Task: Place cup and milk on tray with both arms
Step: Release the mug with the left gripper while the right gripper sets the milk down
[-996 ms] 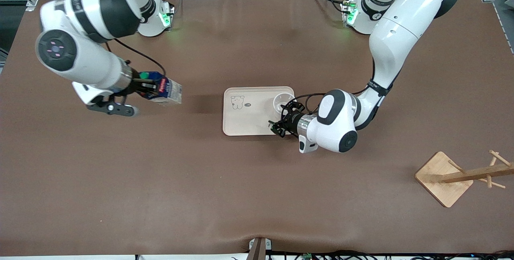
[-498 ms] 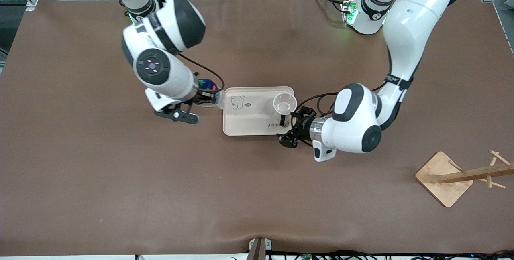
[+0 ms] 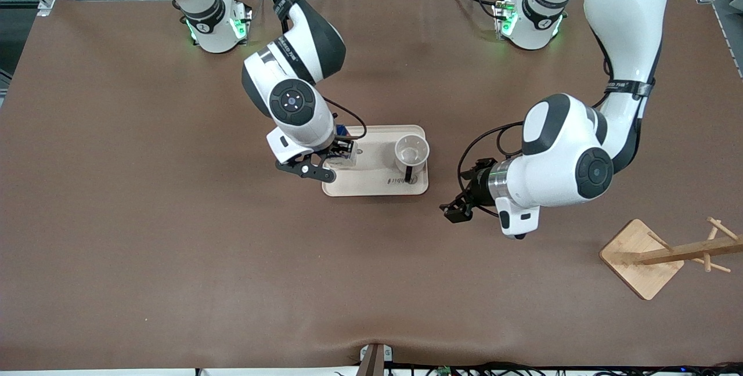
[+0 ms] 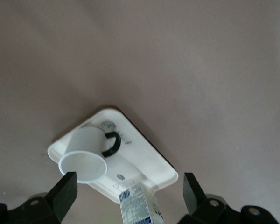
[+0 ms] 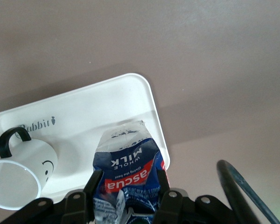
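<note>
Front view, tray: the cream tray lies mid-table, with the white cup standing upright on its end toward the left arm, black handle pointing at the front camera.
Front view, right gripper: the right gripper is over the tray's other end; only a sliver of the blue milk carton shows past the wrist.
Front view, left gripper: the left gripper hangs over bare table beside the tray, well apart from the cup, holding nothing. A wooden stand sits at the left arm's end.
Left wrist view: both fingers are spread wide with nothing between them; the tray, cup and carton (only its labelled end) show out past the fingertips.
Right wrist view: the two fingers are closed against the sides of the whole-milk carton, which juts out past the fingertips over the tray; the smiley cup stands to one side.
Step in hand: the cup looks placed; the milk seems about to be set down.
Next move: probably lowering the carton until its base rests on the tray, then letting go (whether it touches yet, I cannot tell).
</note>
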